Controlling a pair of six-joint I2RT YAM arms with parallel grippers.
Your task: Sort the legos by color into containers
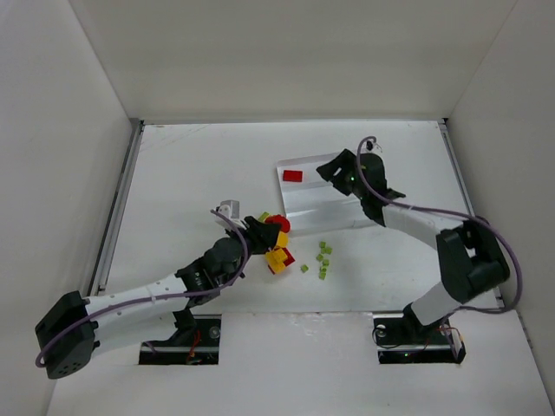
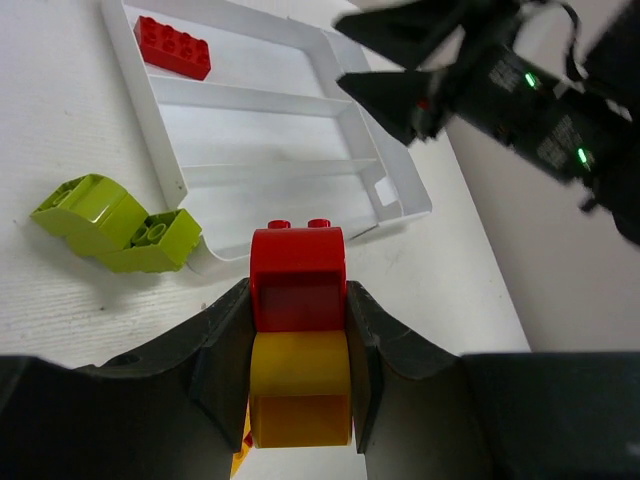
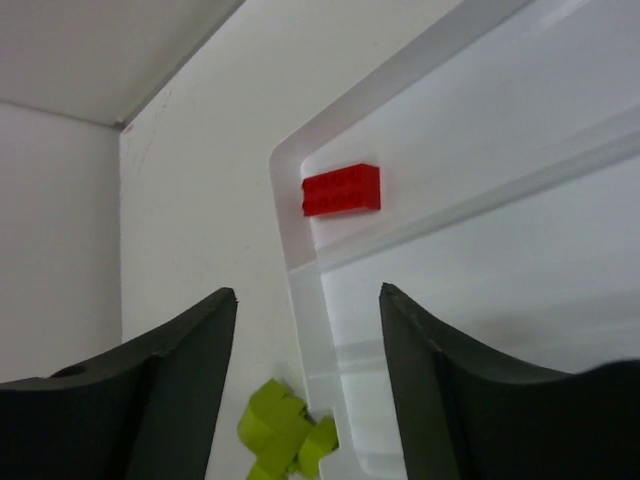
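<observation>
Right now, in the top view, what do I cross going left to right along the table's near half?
Left tool gripping the red-and-yellow lego stack → small lime-green cubes → right arm's elbow.

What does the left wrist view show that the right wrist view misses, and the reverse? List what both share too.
Only left wrist: the left gripper shut on a red brick stacked on a yellow brick. Only right wrist: the right gripper seen from within, fingers apart with nothing between them. Both: the tray, the flat red brick in one outer slot, and lime-green legos beside the tray's corner.
</observation>
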